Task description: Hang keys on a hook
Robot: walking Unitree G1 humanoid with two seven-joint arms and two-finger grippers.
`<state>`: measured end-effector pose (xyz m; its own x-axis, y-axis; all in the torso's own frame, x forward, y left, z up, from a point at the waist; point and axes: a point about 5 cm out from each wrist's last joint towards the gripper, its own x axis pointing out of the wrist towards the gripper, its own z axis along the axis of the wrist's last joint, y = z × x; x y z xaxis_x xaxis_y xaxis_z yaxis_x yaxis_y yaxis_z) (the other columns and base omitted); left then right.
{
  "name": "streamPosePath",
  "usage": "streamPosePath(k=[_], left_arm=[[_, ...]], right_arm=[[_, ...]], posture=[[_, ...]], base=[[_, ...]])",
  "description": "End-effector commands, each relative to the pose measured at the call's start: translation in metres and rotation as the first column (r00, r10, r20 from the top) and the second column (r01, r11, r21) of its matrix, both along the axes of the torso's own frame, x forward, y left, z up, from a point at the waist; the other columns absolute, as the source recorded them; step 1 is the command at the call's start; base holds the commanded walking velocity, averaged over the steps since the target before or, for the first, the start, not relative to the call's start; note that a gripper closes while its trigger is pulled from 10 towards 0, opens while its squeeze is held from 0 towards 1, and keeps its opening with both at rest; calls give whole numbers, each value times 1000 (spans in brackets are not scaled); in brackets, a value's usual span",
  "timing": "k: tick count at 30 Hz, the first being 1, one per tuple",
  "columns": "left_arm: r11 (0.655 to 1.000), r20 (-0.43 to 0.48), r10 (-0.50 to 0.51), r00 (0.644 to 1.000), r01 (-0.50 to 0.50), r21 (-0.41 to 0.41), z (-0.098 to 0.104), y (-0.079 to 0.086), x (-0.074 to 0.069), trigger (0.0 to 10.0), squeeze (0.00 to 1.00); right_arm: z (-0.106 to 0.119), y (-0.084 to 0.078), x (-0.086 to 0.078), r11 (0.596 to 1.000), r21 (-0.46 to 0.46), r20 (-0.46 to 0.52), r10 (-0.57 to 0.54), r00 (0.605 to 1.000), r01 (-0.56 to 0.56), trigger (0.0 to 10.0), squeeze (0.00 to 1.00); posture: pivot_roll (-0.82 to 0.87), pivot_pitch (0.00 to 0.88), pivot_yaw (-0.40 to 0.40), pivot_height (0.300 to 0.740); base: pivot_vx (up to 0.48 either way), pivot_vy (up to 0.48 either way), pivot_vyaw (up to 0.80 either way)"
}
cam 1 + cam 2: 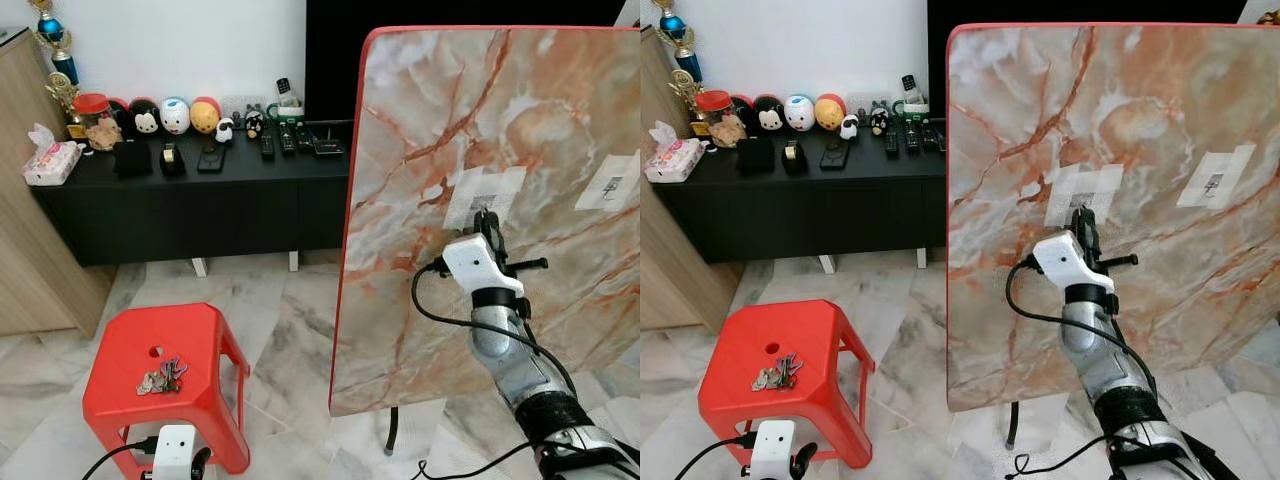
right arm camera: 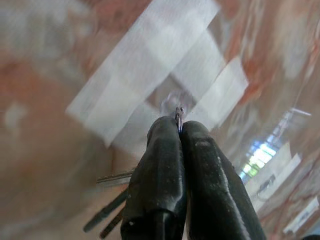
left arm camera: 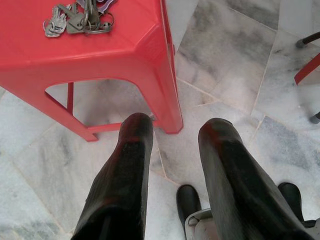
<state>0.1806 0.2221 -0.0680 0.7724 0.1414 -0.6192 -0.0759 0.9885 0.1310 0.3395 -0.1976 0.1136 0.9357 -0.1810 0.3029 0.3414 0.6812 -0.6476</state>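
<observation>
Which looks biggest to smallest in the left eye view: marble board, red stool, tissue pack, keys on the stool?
1. marble board
2. red stool
3. tissue pack
4. keys on the stool

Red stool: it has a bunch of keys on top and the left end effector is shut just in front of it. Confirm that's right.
Not quite. The left end effector is open: the left wrist view shows a clear gap between its two black fingers. The rest holds: the bunch of keys lies on top of the red stool, and that end effector is just in front of it.
</observation>
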Motion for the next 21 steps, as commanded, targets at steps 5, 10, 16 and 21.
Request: streamPosePath(k=[5, 10, 16, 21], left_arm=[[1000, 3, -3, 1000, 3, -4, 0, -3, 0, 10000, 0], [1000, -1, -3, 1000, 3, -4, -1, -3, 0, 10000, 0], [1000, -8, 0, 1000, 0, -2, -1, -3, -1, 10000, 0], [1000, -13, 3, 1000, -3, -1, -2, -2, -2, 10000, 0]], right_arm=[[7, -2, 0, 1000, -7, 38, -1, 999, 1, 10000, 0], [9, -3, 2, 1000, -11, 42, -11, 999, 11, 10000, 0], [11, -2, 5, 1000, -12, 35, -8, 999, 9, 10000, 0], [13, -3, 7, 1000, -15, 39, -12, 999, 13, 10000, 0]], posture=[[-44, 0, -54, 740], [-43, 0, -54, 740], [-41, 0, -54, 740], [-40, 0, -54, 740]], base=[[0, 0, 0], [0, 0, 0], [0, 0, 0], [0, 0, 0]])
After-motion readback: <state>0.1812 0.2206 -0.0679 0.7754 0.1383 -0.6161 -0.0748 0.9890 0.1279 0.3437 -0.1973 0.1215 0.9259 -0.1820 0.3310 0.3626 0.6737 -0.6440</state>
